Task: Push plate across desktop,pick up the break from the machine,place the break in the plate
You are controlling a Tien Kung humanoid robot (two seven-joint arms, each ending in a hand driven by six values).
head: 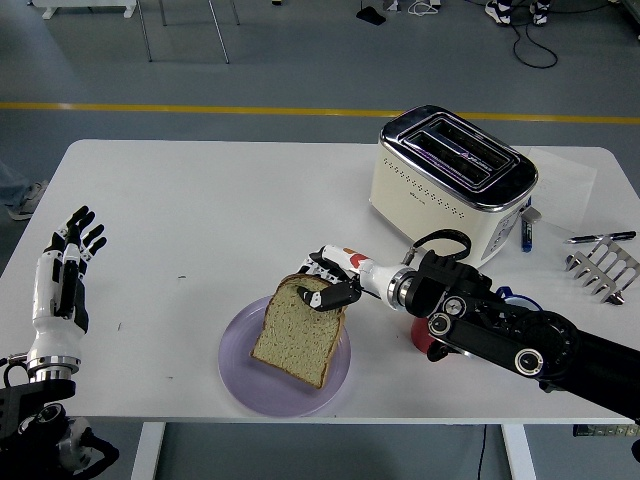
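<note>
White table point(200, 200), wide, under everything else. Cream and chrome toaster point(452, 185) standing toward the far right of the table, two slots on top, both empty-looking. Right arm point(500, 325) reaching in from the right, just in front of the toaster, largely covering a red mug point(422, 338) and a blue cup point(505, 295) that peek out from behind it. Pale purple plate point(240, 375) well in front and to the left of the toaster, close to the near table edge. Slice of bread point(295, 335) over the plate, tilted, lower corner down on or just above the plate surface, upper edge raised; cannot tell for sure whether touching. Right hand point(332, 280) at the slice's top edge, fingers point(330, 296) pinched around the crust, grasping the bread. Left hand point(68, 270) far to the left of the toaster, at the table's left edge, upright, fingers spread and holding nothing. Small metal rack point(603, 268) and a pen point(598, 237) to the right of the toaster, near the table's right edge.
</note>
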